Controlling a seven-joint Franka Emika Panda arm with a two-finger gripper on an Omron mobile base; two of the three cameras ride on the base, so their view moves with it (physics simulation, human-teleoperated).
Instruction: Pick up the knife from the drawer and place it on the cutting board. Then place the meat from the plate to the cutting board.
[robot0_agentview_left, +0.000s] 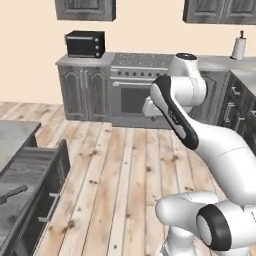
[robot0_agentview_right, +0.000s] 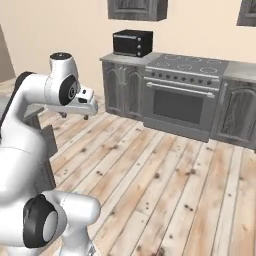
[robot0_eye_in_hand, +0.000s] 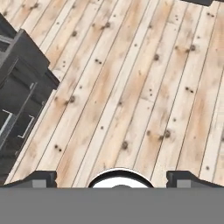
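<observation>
The drawer (robot0_agentview_left: 30, 167) stands pulled open at the lower left, with a grey wood-grain floor, a dark front and a metal bar handle (robot0_agentview_left: 49, 208). A dark slim end of the knife (robot0_agentview_left: 13, 193) lies on its floor near the left edge. My gripper (robot0_agentview_right: 75, 116) hangs open over the plank floor, well to the right of the drawer and above it, with nothing between its fingers. In the hand view the gripper (robot0_eye_in_hand: 113, 177) points down at bare planks, its fingertips (robot0_eye_in_hand: 41, 178) wide apart. The cutting board, plate and meat are out of view.
A dark cabinet front (robot0_eye_in_hand: 22, 87) with small handles lies at the left of the hand view. Across the floor stand an oven range (robot0_agentview_left: 132, 90), a black toaster oven (robot0_agentview_left: 85, 44) on a counter, and more cabinets (robot0_agentview_left: 240, 112) at the right.
</observation>
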